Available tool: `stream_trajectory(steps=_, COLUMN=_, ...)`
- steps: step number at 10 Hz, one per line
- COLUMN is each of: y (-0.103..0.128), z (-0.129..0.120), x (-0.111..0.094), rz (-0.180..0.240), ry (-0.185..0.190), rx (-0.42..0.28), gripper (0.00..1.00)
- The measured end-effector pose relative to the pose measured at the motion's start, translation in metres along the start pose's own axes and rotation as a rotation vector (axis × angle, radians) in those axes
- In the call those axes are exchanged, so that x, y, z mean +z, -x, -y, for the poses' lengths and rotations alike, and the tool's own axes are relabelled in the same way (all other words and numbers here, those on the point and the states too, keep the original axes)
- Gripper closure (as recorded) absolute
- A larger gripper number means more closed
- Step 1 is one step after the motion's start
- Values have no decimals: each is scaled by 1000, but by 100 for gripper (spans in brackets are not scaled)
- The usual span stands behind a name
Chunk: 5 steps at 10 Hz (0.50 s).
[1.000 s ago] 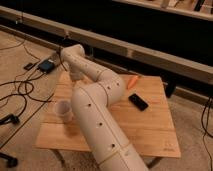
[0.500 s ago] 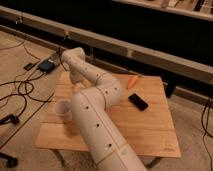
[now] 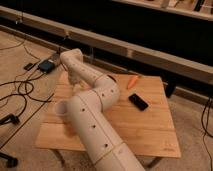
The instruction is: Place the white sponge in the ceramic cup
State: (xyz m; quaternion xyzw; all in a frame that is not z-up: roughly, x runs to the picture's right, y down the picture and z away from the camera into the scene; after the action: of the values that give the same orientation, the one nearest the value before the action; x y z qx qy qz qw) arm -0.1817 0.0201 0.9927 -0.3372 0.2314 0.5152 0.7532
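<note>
The ceramic cup (image 3: pixel 60 107) is a small white cylinder near the left edge of the wooden table (image 3: pixel 145 131), partly covered by my thick white arm. My arm bends at an elbow over the table's middle, reaches back to the far left corner and turns down there. The gripper (image 3: pixel 74 81) points down at the tabletop behind the cup, mostly hidden by the arm. The white sponge is partly visible at the gripper's fingertips.
A flat black phone (image 3: pixel 138 101) lies right of the elbow, and a small orange object (image 3: pixel 132 81) lies near the table's far edge. Cables (image 3: pixel 20 92) and a dark device (image 3: pixel 47 66) lie on the floor to the left. A dark ledge runs behind the table.
The gripper has sunk lower over the table and the arm still covers part of the cup. The phone and the orange object have not moved.
</note>
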Motion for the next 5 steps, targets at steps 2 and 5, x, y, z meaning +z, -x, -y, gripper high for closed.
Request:
stream_trajectory(steps=2, y=-1, z=2, x=0, rz=-5, ry=-8, rx=1, gripper=100)
stream_trajectory(steps=5, y=0, z=2, x=-14, rz=6, ry=-12, rx=-4, gripper=100)
